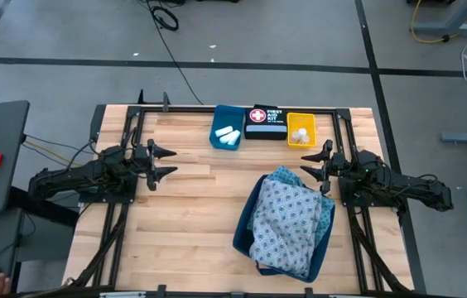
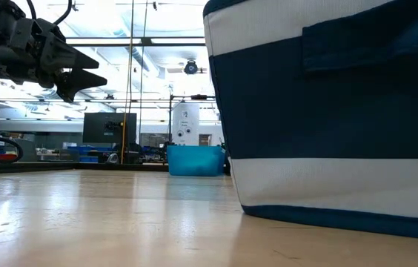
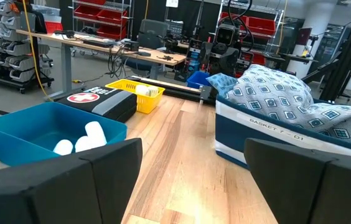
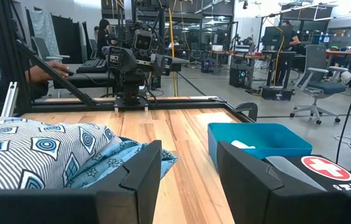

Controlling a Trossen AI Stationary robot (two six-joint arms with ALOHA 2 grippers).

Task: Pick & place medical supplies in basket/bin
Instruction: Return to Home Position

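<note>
Dark left arm (image 1: 84,178) and right arm (image 1: 391,186) nearest, from above: shows left jaws apart, empty, at the desk's (image 1: 192,207) left side; right jaws apart just beside the basket (image 1: 246,232). Shows whitish-blue cloth (image 1: 287,219) heaped over teal cloth (image 1: 283,175) inside, soft and rumpled; hard white rolls (image 1: 228,135) in the glossy blue bin (image 1: 238,116). At desk height: stiff striped basket wall. Past left wrist: retract level. Past right wrist: clear drooping fabric first.
</note>
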